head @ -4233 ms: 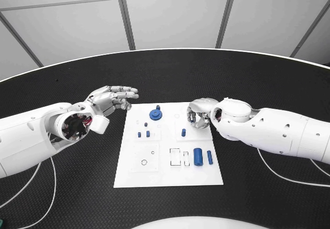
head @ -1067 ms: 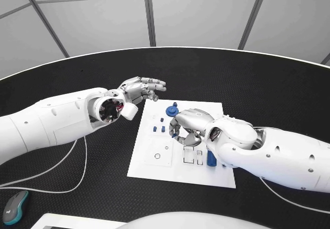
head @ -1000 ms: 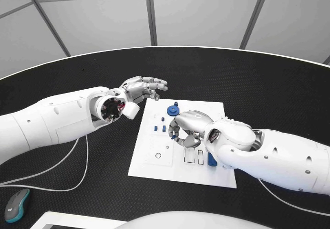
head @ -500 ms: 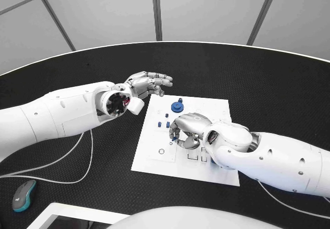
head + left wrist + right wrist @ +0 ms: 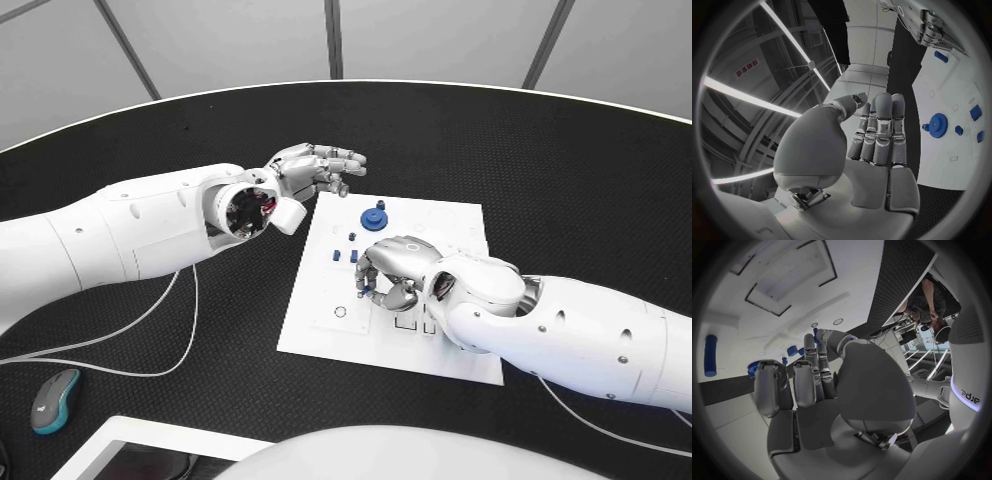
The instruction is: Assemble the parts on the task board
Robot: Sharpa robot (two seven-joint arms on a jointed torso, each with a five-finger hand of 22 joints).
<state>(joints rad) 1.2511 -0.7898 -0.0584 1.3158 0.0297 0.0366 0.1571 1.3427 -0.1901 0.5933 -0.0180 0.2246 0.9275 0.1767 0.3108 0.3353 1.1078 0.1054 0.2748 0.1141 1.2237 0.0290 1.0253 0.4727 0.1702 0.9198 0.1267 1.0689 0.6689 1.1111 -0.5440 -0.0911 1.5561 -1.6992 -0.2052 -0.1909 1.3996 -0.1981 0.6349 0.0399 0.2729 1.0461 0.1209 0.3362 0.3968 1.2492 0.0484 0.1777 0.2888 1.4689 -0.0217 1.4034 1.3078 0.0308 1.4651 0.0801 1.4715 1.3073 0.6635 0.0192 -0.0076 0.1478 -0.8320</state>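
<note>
Right hand (image 5: pixel 392 268) hovered low over the middle of the task board (image 5: pixel 440 222), fingers curled inward; whether they pinched anything could not be told. Its forearm covered the board's near right part, hiding most of the slots and parts there. The board was a white rectangular plate lying flat on the black surface (image 5: pixel 577 170), with shallow outlined recesses and small round holes. A blue gear (image 5: pixel 375 216) sat near its far edge, and two small blue pegs (image 5: pixel 345 256) stood just beside the right hand's fingers. In the right wrist view a blue cylinder (image 5: pixel 710 356) lay on the board.

Left hand (image 5: pixel 315 170) hung off the board's far left corner, fingers loosely bent and apart, holding nothing. White cables (image 5: pixel 159 330) trailed across the surface on the left, and a grey-and-teal mouse (image 5: pixel 54 401) lay near the front left edge.

Compared with four seconds earlier, the right hand had moved from the board's right edge in over its centre, now covering the blue cylinders that had shown.
</note>
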